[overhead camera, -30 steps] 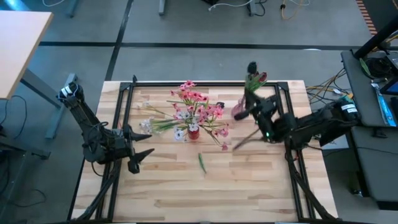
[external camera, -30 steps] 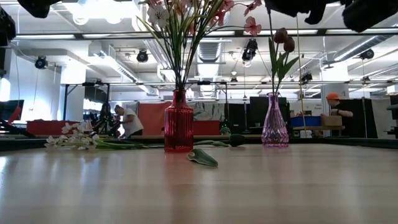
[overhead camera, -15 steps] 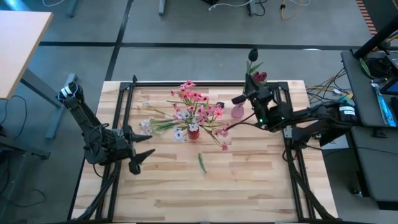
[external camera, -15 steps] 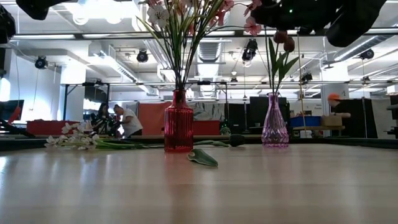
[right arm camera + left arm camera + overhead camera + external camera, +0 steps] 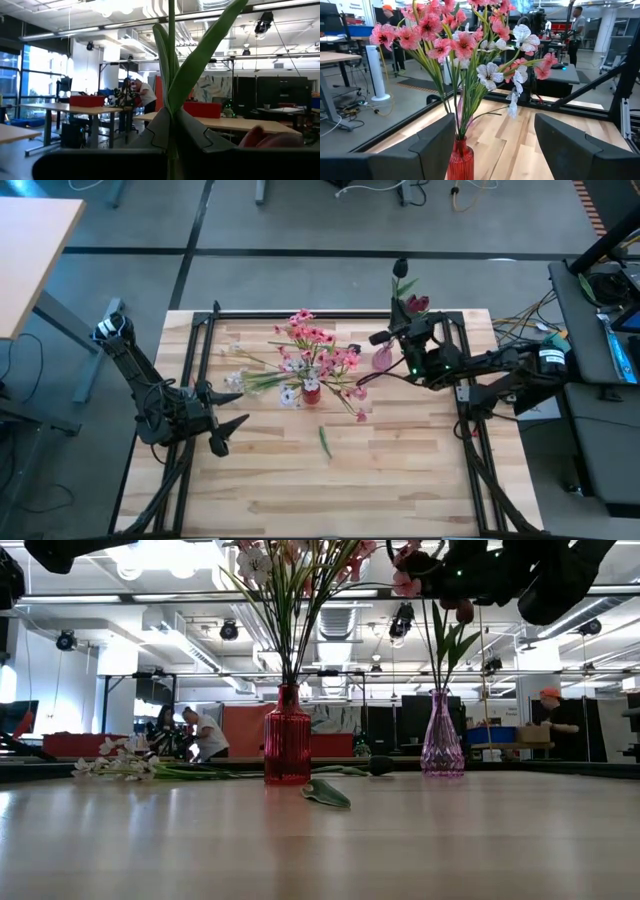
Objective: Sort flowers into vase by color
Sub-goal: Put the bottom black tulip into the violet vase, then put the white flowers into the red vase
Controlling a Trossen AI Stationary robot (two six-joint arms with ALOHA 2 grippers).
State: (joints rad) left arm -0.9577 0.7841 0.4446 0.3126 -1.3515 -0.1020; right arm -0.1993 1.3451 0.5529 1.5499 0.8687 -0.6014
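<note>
Pinched tight between our right gripper's fingers is the green stem of a dark tulip flower, which stands upright just above the purple vase; that vase is our landmark. In the low view the purple vase already holds a dark red bud on a leafy stem, with the right gripper above it.

Nearer than the purple vase and toward our left, a loose green leaf lies flat on the wooden table. Left of the purple vase stands the red vase, filled with pink flowers. Beyond that, still farther left, white sprigs lie on the table. Our left gripper hovers well left of the purple vase, its fingers spread wide and empty, facing the red vase.
</note>
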